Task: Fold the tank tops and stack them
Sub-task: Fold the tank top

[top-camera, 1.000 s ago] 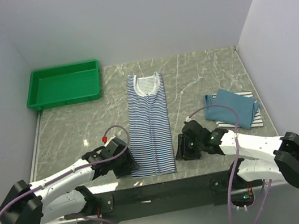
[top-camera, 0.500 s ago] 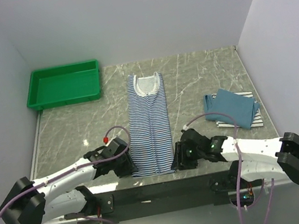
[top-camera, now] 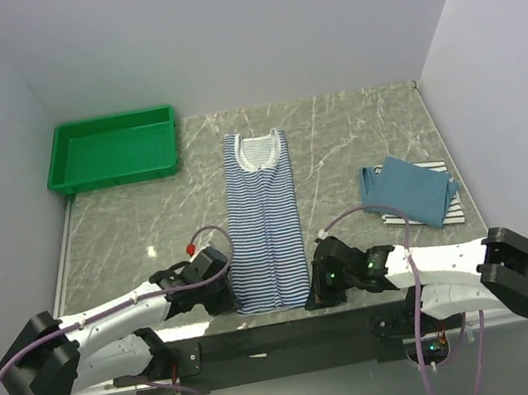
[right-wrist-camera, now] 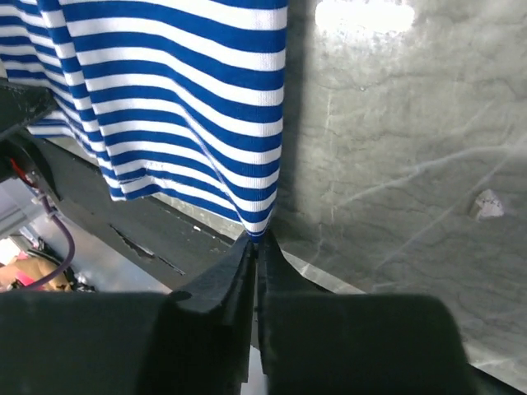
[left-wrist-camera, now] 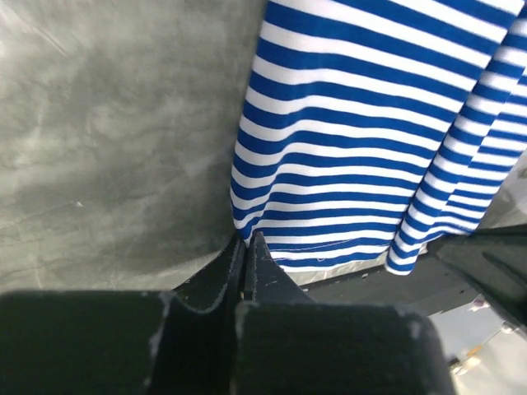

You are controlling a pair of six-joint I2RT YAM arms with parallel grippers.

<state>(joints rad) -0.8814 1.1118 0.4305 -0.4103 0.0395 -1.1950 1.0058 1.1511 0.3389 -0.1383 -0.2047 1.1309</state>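
From above, your striped tank top (top-camera: 264,208) lies flat and lengthwise. The teal tank top (top-camera: 407,189) sits well to its right, the green tray (top-camera: 119,177) off its far left. The left gripper (top-camera: 232,299) and right gripper (top-camera: 313,296) sit at its near corners.

Left wrist: the fingers are pressed together, pinching its near-left hem corner.

Right wrist: the fingers likewise pinch its near-right hem corner

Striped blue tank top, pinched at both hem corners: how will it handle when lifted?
Likely floppy: the blue-and-white striped tank top lies flat and thin, so it should sag between the left gripper and right gripper. Probably light; fingertip pinches on the corners may suffice. The far end will likely drag across the table.
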